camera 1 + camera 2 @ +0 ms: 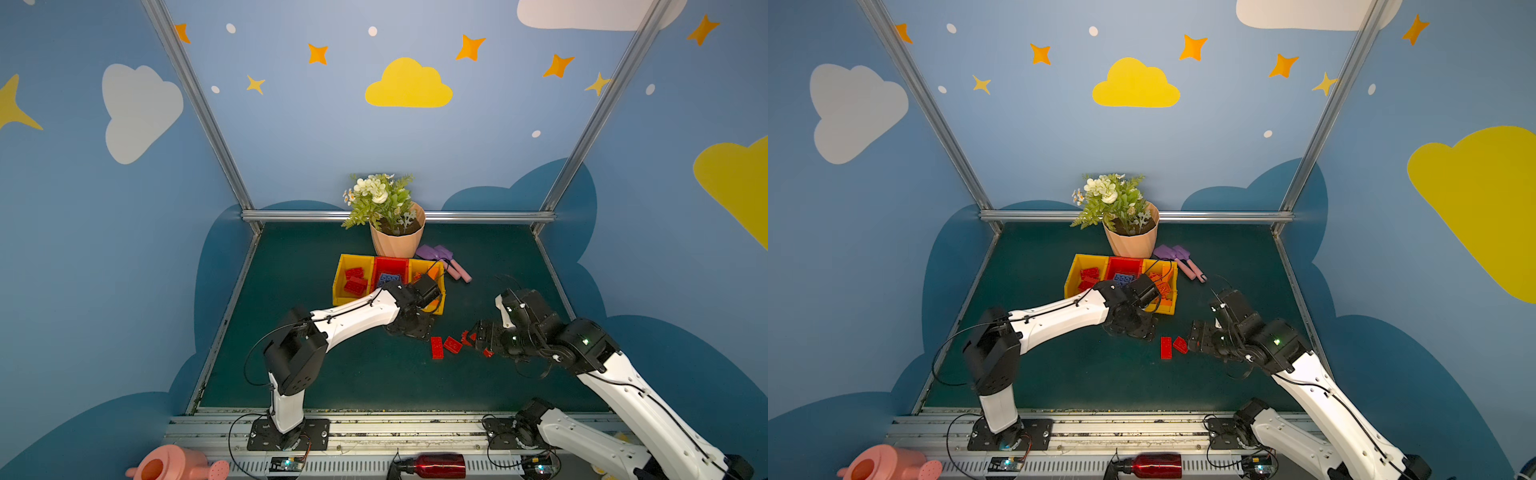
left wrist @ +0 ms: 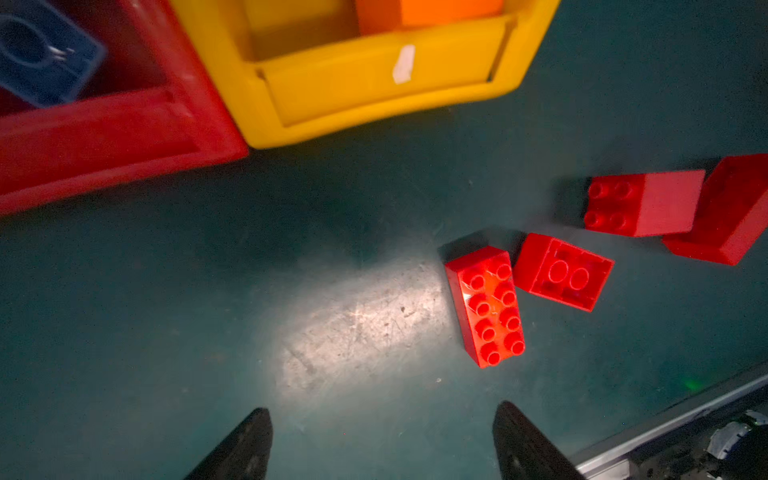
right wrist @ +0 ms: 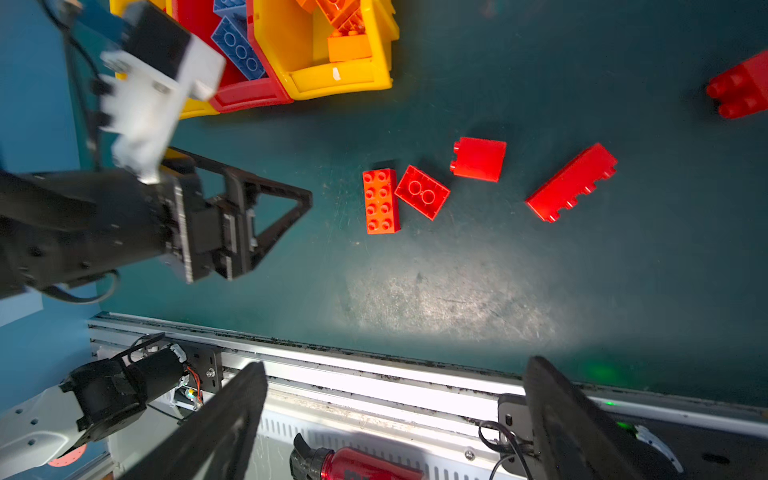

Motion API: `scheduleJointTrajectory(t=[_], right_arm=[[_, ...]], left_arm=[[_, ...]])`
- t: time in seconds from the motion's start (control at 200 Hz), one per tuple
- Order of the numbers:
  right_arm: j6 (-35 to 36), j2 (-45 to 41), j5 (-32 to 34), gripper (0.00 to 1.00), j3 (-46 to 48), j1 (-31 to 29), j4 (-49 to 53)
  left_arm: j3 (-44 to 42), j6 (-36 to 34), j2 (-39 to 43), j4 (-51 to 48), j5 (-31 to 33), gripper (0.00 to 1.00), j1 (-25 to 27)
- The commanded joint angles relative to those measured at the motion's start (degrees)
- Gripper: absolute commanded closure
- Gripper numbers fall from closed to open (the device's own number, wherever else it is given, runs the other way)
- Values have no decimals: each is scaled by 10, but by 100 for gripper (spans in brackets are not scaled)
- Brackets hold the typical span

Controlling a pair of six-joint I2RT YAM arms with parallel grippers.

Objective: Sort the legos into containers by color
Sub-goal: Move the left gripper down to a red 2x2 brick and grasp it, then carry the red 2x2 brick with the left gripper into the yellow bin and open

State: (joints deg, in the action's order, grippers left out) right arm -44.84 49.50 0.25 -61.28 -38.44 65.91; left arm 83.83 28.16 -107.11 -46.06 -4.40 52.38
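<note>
**Containers.** Three matching open-top bins stand side by side near the middle of the worktop (image 1: 332,374), toward its rear edge; their long axes run front to rear. The left yellow bin (image 1: 338,282) holds red bricks; the red bin (image 1: 390,264) in the middle holds blue bricks; the right yellow bin (image 1: 419,266) holds orange bricks.

**Loose legos.** All are glossy red studded bricks; they lie on the bare worktop in front of the right yellow bin, about midway between the front and rear edges.
- Eight-stud brick (image 2: 486,307): studs up; long axis front to rear in both top views.
- Overturned brick (image 2: 563,272): hollow underside up; turned diagonally; one corner just beside the eight-stud brick.
- Four-stud brick (image 2: 642,203): on its side; studs facing sideways.
- Long brick (image 3: 571,183): on its side; long axis diagonal; apart from the others.
- One further red brick (image 3: 739,87): cut off at the picture edge.

**Hands.** The left hand (image 2: 382,442) has its fingers apart with nothing between them; it is just in front of the bins; the eight-stud brick lies near, ahead of the fingertips and to the hand's right. The right hand (image 3: 395,415) has its fingers spread wide and is empty; in both top views it sits on the right of the loose bricks and partly covers the group; the eight-stud and overturned bricks lie between the two hands.
</note>
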Motion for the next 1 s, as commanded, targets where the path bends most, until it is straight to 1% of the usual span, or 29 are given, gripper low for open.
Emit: scheduleJointTrajectory(t=[0.0,0.14,0.315,0.506,0.726,0.996], right_arm=[[-15,-21,14,6,6,2,36],[-23,-45,21,6,6,2,58],[-31,-62,28,6,4,2,81],[-37,-74,33,6,-2,2,101],[-43,-89,47,6,-9,2,126],[-41,-89,49,6,-9,2,127]], left_arm=[[10,1,-20,9,-16,17,17],[35,0,-55,15,-30,17,40],[86,-10,-104,-8,-26,17,60],[105,-8,-132,-13,-25,17,62],[119,-6,-157,-22,-4,20,62],[148,1,-192,-37,29,25,58]])
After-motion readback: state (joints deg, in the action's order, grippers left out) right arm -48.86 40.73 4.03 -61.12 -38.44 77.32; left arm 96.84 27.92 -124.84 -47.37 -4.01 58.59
